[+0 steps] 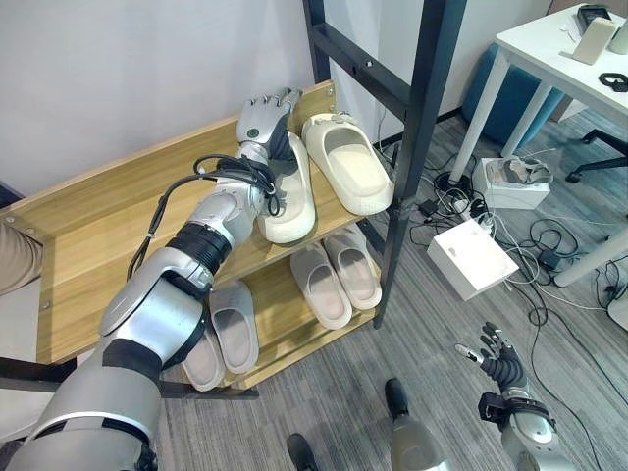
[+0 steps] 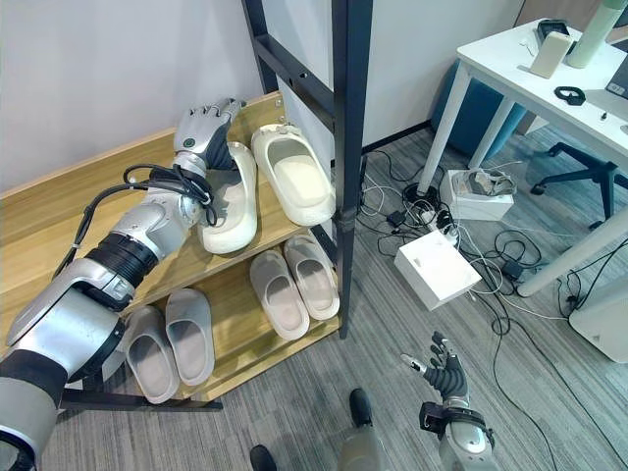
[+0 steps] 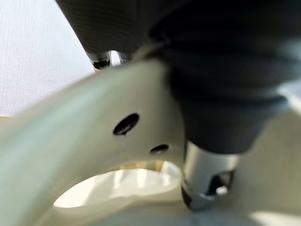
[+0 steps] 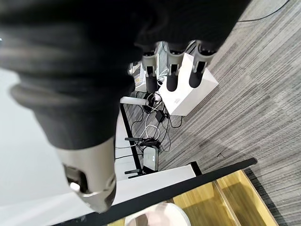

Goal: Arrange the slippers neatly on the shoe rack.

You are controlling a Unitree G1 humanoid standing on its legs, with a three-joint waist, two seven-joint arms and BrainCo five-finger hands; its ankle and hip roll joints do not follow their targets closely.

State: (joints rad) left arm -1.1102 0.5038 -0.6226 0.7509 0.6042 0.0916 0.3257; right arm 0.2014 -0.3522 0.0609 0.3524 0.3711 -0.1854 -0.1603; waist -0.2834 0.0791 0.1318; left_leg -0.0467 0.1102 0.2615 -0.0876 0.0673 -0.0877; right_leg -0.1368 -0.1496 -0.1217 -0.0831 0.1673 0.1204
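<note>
My left hand [image 1: 263,120] rests on the left cream foam slipper [image 1: 290,191], fingers hidden, grip untellable. It lies just beside its cream partner slipper [image 1: 346,162] on the wooden shoe rack's [image 1: 93,228] top shelf. My right hand [image 1: 500,361] hangs spread, empty, over grey carpet [image 1: 412,324].

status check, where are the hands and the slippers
Left hand on cream slipper, top shelf, beside its mate. Right hand open, idle over floor. Two grey pairs on lower shelf. Nothing blocking.
</note>
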